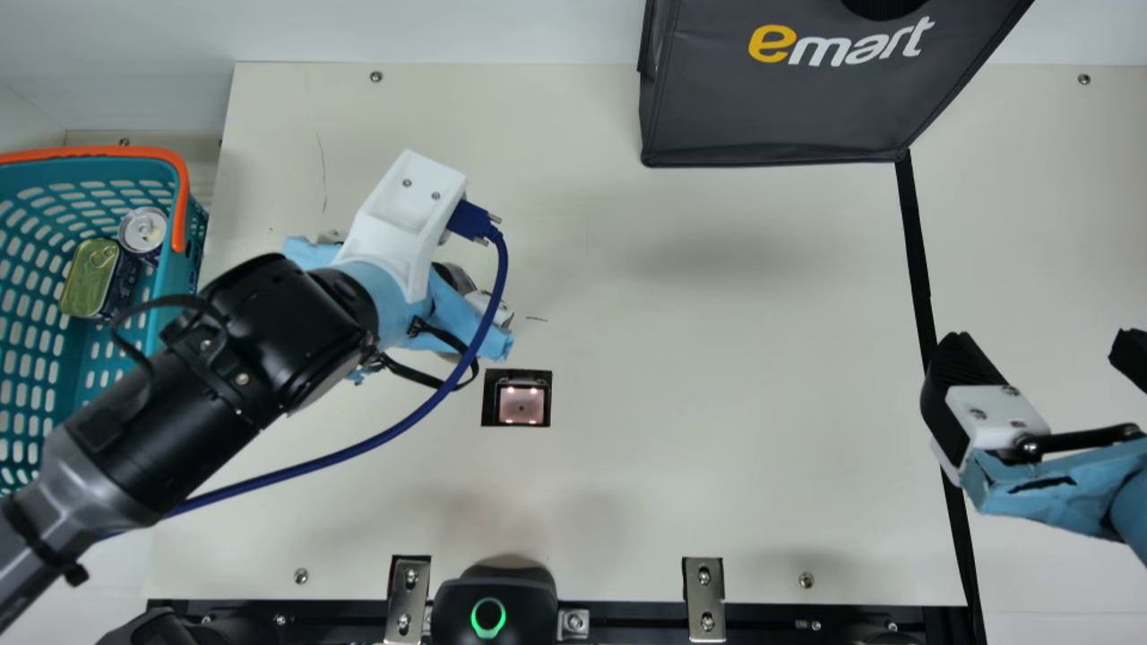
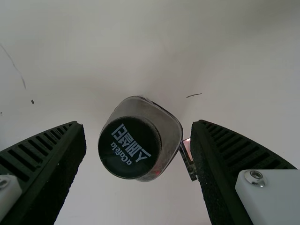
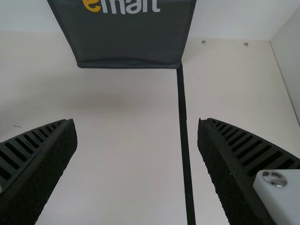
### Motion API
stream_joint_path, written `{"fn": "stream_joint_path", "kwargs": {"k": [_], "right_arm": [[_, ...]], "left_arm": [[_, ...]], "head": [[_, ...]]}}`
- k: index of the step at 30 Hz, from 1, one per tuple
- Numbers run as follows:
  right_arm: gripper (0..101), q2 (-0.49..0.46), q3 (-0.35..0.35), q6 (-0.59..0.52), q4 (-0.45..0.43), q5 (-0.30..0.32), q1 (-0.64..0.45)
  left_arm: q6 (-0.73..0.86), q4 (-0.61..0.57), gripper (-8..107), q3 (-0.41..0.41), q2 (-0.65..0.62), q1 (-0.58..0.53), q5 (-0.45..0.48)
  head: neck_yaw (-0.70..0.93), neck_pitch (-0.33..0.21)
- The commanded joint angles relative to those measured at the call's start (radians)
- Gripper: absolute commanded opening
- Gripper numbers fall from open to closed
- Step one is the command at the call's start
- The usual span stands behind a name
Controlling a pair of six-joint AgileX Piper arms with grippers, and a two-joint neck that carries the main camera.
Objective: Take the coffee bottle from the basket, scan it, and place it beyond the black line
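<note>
Main view, far left: teal slotted plastic basket [image 1: 170, 278] with an orange handle; inside, a flat tin [image 1: 90, 273] with a yellow-green lid, and next to it a round can [image 1: 143, 230] with a silver top. The black-and-grey left arm [image 1: 233, 358] crosses part of the basket and ends in the light-blue left claw [image 1: 457, 313], a dark blue cable [image 1: 385, 439] plugged into its white housing. Left wrist view: this claw is open, black ribbed fingers spread, nothing clamped. Between them, as seen from above, is the coffee bottle [image 2: 129, 147], dark cap with pale lettering over a see-through, square-shouldered body; visible gap on either side. Bottle is out of the basket, near the scanner [image 1: 521, 403], a square lit window with a black surround set in the cream counter [image 1: 717, 340], and on the basket side of the black line. Near edge of counter: black rounded housing [image 1: 488, 600] bearing a green ring. Farther right, at the back: dark grey fabric bag [image 1: 771, 107]. From its lower corner runs the long, thin black line [image 1: 914, 242]. Far right: light-blue right claw [image 1: 1039, 354], open and holding nothing, one finger above the line.
</note>
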Motion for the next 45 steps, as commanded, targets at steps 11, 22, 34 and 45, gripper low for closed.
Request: {"fn": "stream_joint_path", "kwargs": {"k": [11,22,34,45], "right_arm": [[91,0.000,0.000,0.000,0.000,0.000,0.000],[91,0.000,0.000,0.000,0.000,0.000,0.000],[91,0.000,0.000,0.000,0.000,0.000,0.000],[91,0.000,0.000,0.000,0.000,0.000,0.000]], "left_arm": [[-0.008,-0.042,30,-0.012,0.014,0.011,0.025],[0.051,-0.066,10,-0.005,0.005,0.018,0.010],[0.245,-0.082,10,0.022,-0.054,0.013,-0.052],[0.374,-0.133,10,0.051,-0.120,-0.012,-0.064]], "head": [[0.000,-0.026],[0.000,-0.026],[0.000,-0.026],[0.000,-0.026]]}}
